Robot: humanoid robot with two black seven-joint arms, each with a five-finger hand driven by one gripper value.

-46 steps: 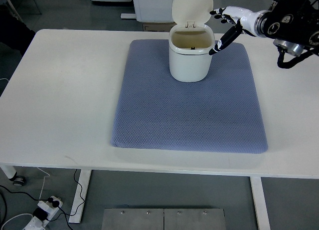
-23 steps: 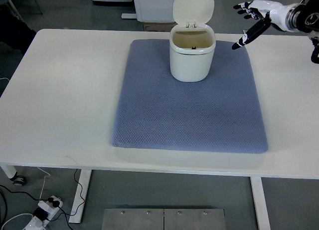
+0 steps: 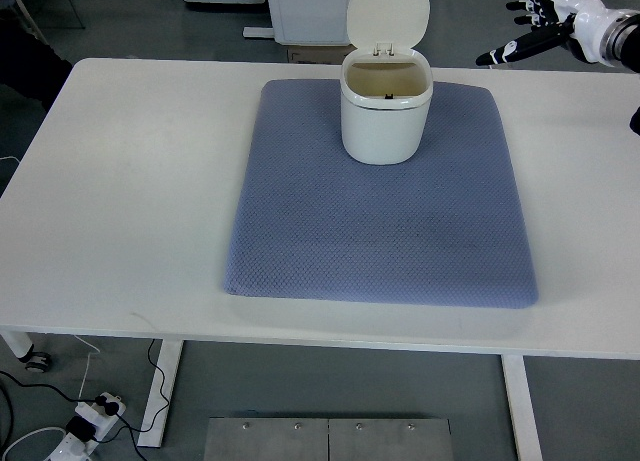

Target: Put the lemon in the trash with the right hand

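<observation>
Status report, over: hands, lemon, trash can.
Right hand open, empty, off the table's far right. Left hand out of view. No lemon visible. Trash can on mat, lid up.

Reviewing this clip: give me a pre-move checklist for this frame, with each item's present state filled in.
1. Right hand holds nothing: ok; fingers spread, over the table's far right corner.
2. Hand away from the trash can: ok; well to its right, not touching.
3. Lid open: ok; tipped upright behind the opening.
4. Can upright on the blue mat: ok; stands near the mat's far edge.
5. Lemon inside the can: cannot tell; no lemon shows on the mat or white table, and the can's interior is shadowed.
6. Left arm out of the way: ok; not in view.
</observation>
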